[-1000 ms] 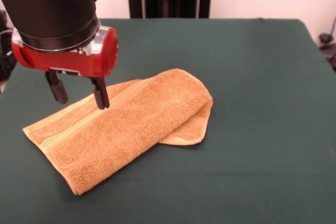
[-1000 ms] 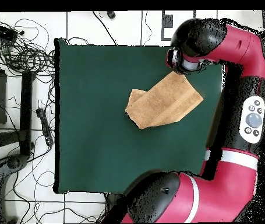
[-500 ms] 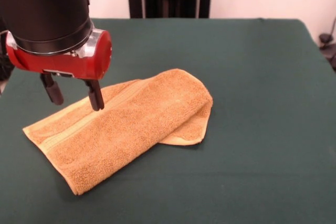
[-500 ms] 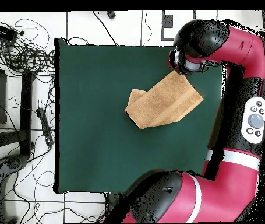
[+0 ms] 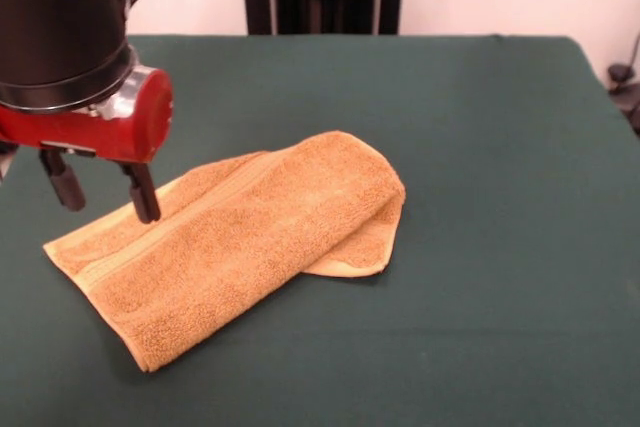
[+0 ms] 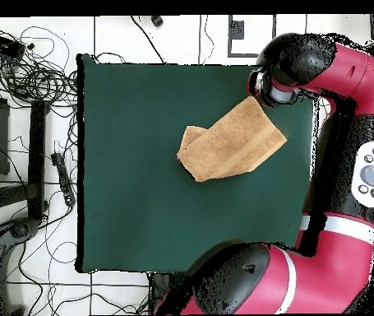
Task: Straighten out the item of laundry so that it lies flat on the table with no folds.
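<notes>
The table (image 5: 480,147) is a broad stretch of dark green cloth, and the towel (image 5: 240,237) lies on its left half in the front view, running from the near left up towards the middle. It is not flat: it is doubled over on itself, with a rounded fold at its right end and a lower layer peeking out beneath that end. In the overhead view the towel (image 6: 231,144) sits towards the right side of the table (image 6: 140,206), with the arm (image 6: 346,164) curving round that edge.

Over the last second the gripper (image 5: 104,197) has slid leftward in the front view, staying high above the table near the towel's near-left corner. Its two dark fingers (image 5: 143,197) hang spread apart, holding nothing; the right one stands over the cloth's edge and the left one hangs over bare table. The towel itself has not shifted.

This looks like lining up on a corner before a pinch, so the unfolding itself is still to come.
</notes>
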Robot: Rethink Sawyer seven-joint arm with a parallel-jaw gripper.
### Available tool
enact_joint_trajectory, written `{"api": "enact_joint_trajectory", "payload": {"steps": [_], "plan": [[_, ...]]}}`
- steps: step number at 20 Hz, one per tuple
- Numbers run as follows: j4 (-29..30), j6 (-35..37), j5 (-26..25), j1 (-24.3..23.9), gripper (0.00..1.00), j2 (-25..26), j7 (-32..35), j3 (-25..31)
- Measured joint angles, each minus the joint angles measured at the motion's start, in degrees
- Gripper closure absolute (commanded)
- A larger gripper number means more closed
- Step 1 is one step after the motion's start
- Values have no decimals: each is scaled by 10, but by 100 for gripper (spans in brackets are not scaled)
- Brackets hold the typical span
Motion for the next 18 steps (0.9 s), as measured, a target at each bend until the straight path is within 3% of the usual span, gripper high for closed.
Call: {"api": "enact_joint_trajectory", "payload": {"steps": [18], "plan": [[14, -7, 0, -4, 0, 0, 0, 0]]}}
